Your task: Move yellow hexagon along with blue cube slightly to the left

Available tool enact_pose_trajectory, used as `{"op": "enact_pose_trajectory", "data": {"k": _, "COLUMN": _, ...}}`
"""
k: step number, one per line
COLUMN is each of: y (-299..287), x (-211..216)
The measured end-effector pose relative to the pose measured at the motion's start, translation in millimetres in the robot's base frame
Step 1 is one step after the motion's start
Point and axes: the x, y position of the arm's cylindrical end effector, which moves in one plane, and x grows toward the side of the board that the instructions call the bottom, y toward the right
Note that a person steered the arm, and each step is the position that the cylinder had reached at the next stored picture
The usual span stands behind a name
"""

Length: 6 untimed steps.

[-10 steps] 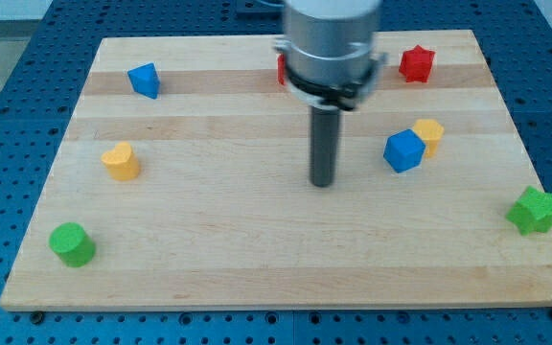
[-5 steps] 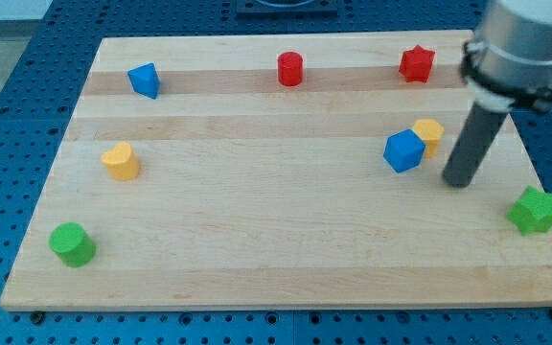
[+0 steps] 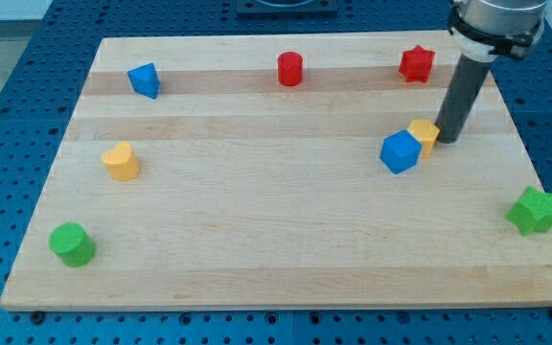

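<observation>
The yellow hexagon (image 3: 423, 135) sits at the board's right of centre, touching the blue cube (image 3: 401, 151), which lies just to its lower left. My tip (image 3: 447, 140) stands right against the hexagon's right side. The dark rod rises from there to the arm at the view's top right.
A red star (image 3: 416, 63) and a red cylinder (image 3: 290, 69) lie near the top edge. A blue block (image 3: 144, 80) is at top left, a yellow block (image 3: 120, 160) at left, a green cylinder (image 3: 71, 243) at bottom left, a green star (image 3: 533, 211) at the right edge.
My tip swung from the board's middle to the right past the pair, then came up and left against the yellow hexagon. The hexagon and blue cube have shifted slightly left.
</observation>
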Motion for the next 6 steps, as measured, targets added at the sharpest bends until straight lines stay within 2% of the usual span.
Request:
{"op": "enact_pose_trajectory", "data": {"k": 5, "y": -83.3, "x": 29.1}}
{"op": "enact_pose_trajectory", "data": {"k": 6, "y": -102.4, "x": 51.5}}
